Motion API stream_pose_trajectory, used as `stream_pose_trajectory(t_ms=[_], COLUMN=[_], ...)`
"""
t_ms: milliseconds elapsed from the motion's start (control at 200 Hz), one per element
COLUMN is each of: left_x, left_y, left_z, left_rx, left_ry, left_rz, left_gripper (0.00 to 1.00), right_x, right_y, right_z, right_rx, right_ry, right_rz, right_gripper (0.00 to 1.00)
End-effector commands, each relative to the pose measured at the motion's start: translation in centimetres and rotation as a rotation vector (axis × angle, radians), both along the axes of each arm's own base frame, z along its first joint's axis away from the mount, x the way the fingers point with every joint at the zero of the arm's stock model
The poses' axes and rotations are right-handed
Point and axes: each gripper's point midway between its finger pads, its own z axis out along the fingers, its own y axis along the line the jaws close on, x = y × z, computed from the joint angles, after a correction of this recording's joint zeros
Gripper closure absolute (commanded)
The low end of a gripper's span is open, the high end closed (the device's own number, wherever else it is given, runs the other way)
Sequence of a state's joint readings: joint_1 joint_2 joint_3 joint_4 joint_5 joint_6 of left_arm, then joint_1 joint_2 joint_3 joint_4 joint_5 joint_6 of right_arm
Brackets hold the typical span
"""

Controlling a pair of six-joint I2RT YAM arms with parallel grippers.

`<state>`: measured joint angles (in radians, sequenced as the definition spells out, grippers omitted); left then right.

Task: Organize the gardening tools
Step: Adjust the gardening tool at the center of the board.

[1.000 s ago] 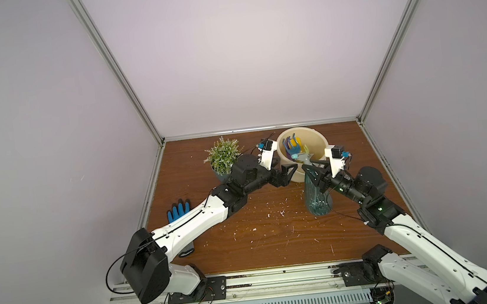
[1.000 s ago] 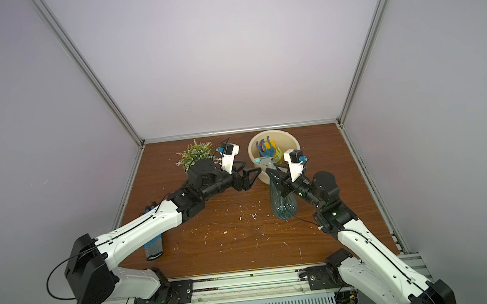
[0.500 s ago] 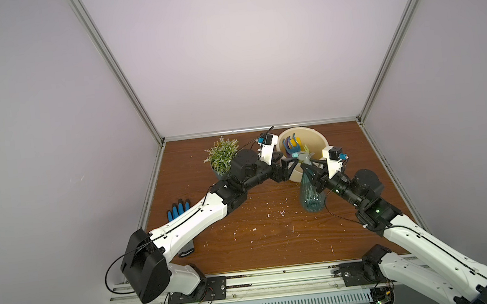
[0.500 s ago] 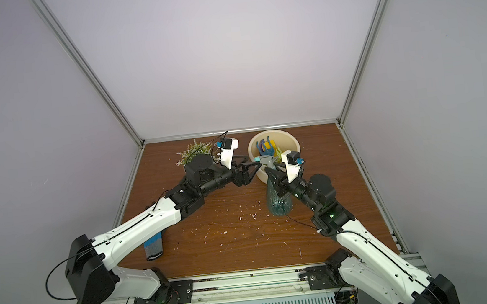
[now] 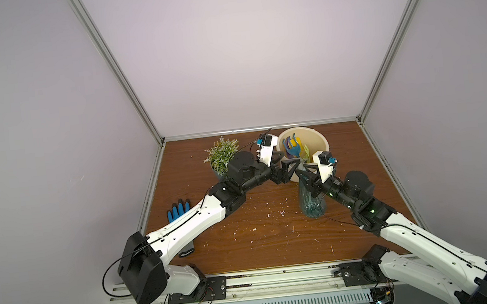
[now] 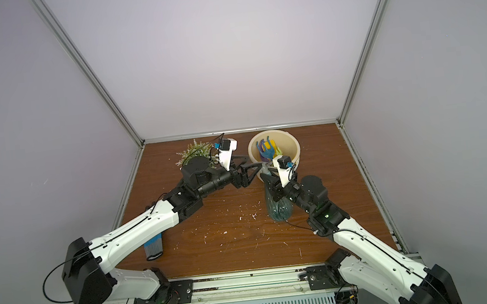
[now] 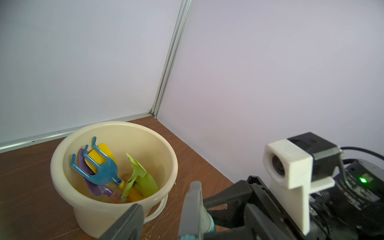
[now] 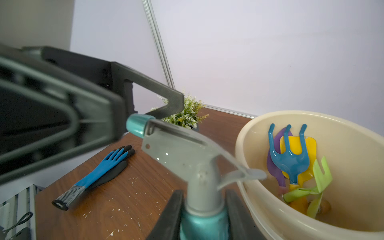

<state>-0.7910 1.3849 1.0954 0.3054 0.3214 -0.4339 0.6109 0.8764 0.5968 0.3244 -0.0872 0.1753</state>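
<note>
A teal ribbed spray bottle is held up above the wooden table beside the cream bucket. My right gripper is shut on its neck, just under the grey spray head. The left gripper is open, its fingers on either side of the spray head's nozzle without pressing it. Inside the bucket lie a blue fork, a lime trowel, a purple tool and a yellow one.
A small potted plant stands left of the bucket, close behind my left wrist. A blue glove lies near the table's left edge, partly under the left arm. White specks litter the table. Walls close off three sides.
My left gripper has risen a little and its jaws have narrowed slightly. The right gripper has shifted the bottle a little to the left, still holding it.
</note>
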Motion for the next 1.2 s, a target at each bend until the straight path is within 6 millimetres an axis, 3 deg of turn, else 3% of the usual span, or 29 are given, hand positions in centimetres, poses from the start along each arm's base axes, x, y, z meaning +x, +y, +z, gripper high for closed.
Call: stream_pose_trajectory(t_ms=[0, 155, 265, 410, 610, 751, 961, 1196], left_x=[0.0, 0.0, -0.1, -0.3, -0.7, -1.0, -1.7, -2.4], left_y=[-0.5, -0.8, -1.2, -1.3, -1.5, -1.7, -1.9, -2.7], left_z=[1.1, 0.6, 0.2, 0.2, 0.9, 0.9, 1.0, 0.3], left_rx=[-0.010, -0.004, -0.003, -0.012, -0.028, -0.027, -0.013, 0.082], left_ry=[-0.023, -0.007, 0.014, 0.015, 0.000, 0.000, -0.020, -0.063], left_rz=[-0.020, -0.031, -0.053, -0.063, -0.090, -0.108, -0.134, -0.123], left_gripper=[0.24, 0.33, 0.34, 0.46, 0.80, 0.99, 0.99, 0.99], right_x=[-0.5, -0.9, -0.8, -1.0, -1.1, -0.6, 0.7, 1.6], right_y=[0.0, -0.2, -0.9, -0.7, -0.1, -0.3, -0.2, 0.1], right_z=[3.1, 3.5, 3.8, 3.8, 3.1, 3.0, 1.8, 1.8], right_rx=[0.035, 0.040, 0.056, 0.050, 0.020, 0.013, -0.036, -0.065], right_ry=[-0.100, -0.122, -0.144, -0.151, -0.142, -0.121, -0.035, 0.011], right_rz=[0.002, -0.009, -0.047, -0.038, -0.022, -0.046, -0.087, -0.104], right_gripper=[0.77, 0.77, 0.77, 0.76, 0.73, 0.61, 0.46, 0.48])
